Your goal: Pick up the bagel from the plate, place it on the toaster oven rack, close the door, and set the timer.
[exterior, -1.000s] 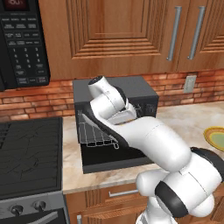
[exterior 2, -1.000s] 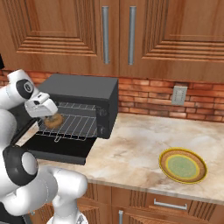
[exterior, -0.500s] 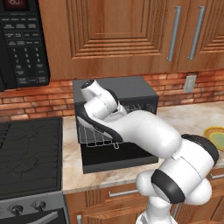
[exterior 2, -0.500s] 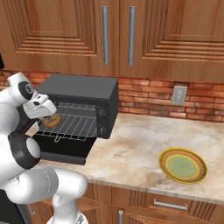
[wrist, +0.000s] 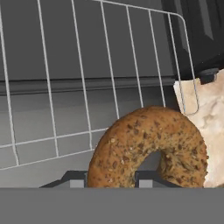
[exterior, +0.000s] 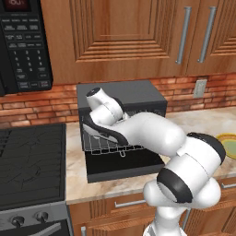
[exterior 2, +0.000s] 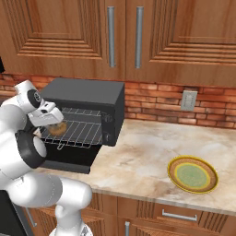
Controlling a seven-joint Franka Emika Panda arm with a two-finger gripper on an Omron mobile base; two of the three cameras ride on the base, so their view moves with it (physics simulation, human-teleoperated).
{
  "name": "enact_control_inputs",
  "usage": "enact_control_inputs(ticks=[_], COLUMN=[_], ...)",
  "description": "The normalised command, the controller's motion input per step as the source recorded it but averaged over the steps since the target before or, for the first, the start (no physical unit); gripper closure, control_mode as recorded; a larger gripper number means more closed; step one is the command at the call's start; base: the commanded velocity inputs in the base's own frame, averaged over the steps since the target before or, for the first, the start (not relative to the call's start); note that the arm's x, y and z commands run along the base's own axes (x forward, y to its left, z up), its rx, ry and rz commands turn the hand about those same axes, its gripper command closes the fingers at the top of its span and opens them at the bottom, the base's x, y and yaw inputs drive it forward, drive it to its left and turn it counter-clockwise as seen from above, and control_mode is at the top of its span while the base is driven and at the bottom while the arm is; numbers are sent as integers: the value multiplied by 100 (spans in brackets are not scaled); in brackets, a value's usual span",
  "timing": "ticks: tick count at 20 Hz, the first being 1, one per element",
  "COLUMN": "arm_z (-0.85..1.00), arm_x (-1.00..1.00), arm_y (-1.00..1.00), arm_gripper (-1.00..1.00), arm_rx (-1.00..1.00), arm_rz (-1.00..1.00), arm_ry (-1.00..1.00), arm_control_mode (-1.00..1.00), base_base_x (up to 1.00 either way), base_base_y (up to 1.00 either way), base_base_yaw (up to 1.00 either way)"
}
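My gripper is shut on the bagel, a golden-brown seeded ring, and holds it just above the left part of the toaster oven rack. The hand view shows the bagel close up between the gripper tips, with the rack wires beneath it. The rack is pulled out over the door, which hangs open and flat in front of the dark grey oven. The door is black. The yellow plate lies bare on the counter to the right.
A black microwave hangs at the upper left above a dark stovetop. Wooden cabinets with steel handles run above the oven. A wall socket sits on the brick backsplash. The marble counter spreads between oven and plate.
The hand has shifted slightly toward the oven's left side, and the arm's elbow has risen. The bagel stays gripped over the rack.
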Motion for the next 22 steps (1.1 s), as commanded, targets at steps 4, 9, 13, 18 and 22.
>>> enact_control_inputs(ticks=[4,9,13,18,22], arm_z=[-25,-15,-10,-14,-17], arm_x=[10,17,17,12,8], arm_y=[0,0,0,0,0], arm_gripper=[100,100,100,100,100], arm_rx=[3,5,5,7,8], arm_rz=[4,3,3,4,4], arm_ry=[-1,-4,-5,-8,-8], arm_control_mode=[-100,-100,-100,-100,-100], base_base_x=[0,0,0,0,0], base_base_y=[0,0,0,0,0], base_base_yaw=[0,0,0,0,0])
